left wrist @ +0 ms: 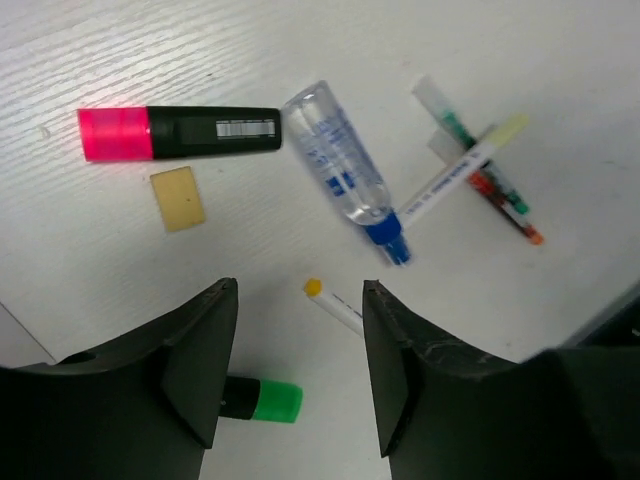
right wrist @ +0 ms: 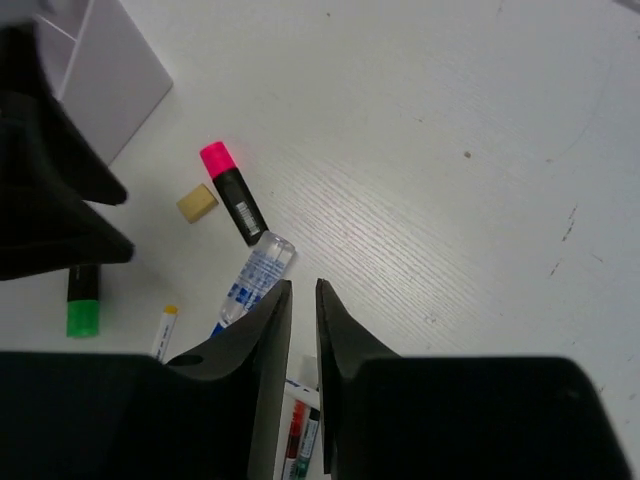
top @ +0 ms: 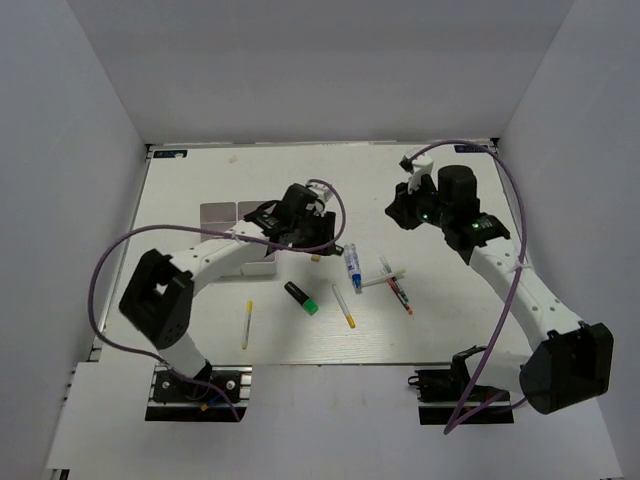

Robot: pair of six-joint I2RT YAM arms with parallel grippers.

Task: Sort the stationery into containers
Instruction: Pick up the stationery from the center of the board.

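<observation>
The left gripper (left wrist: 298,335) is held parted and empty above the pink highlighter. The right gripper (right wrist: 303,330) is almost pinched, with nothing grasped. All visible stationery is left outside the containers (top: 222,212). If the jaws are lowered askew, the eraser (just beside) could be nudged away.

Left wrist cam: green highlighter (left wrist: 272,400) body hidden behind a finger of left end effector (left wrist: 300,288); yellow-tipped pen (left wrist: 333,305) runs under the other finger. Right wrist cam: containers (right wrist: 115,75) cut off by top-left edge; two pens (right wrist: 298,440) mostly behind right end effector (right wrist: 303,285). Top cam: eraser (top: 316,258) too small to ID; pink highlighter (left wrist: 180,133) hidden under left arm (top: 215,262).
</observation>
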